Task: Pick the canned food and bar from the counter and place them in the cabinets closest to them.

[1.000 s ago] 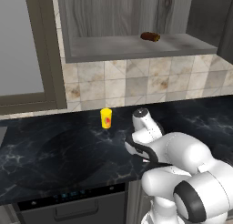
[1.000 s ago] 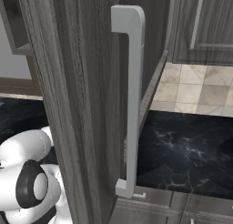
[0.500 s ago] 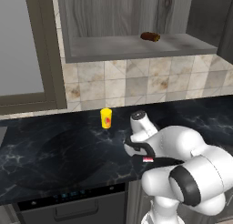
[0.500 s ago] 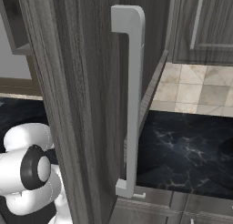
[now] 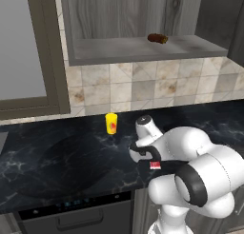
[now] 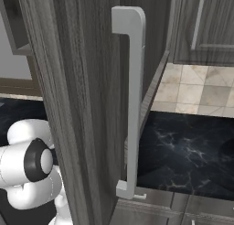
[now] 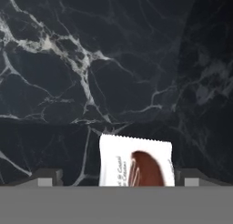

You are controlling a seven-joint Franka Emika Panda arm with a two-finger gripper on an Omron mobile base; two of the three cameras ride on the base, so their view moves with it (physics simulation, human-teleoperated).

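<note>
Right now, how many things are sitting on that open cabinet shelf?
1: a small brown item toward the right of the shelf. The shelf's far right end is in view.

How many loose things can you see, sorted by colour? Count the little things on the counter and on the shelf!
Yellow: 1, the can with a red mark, on the black counter.
White: 1, the bar in its wrapper, on the counter between the fingertips.
Brown: 1, a small lump on the cabinet shelf.
Total: 3
</note>
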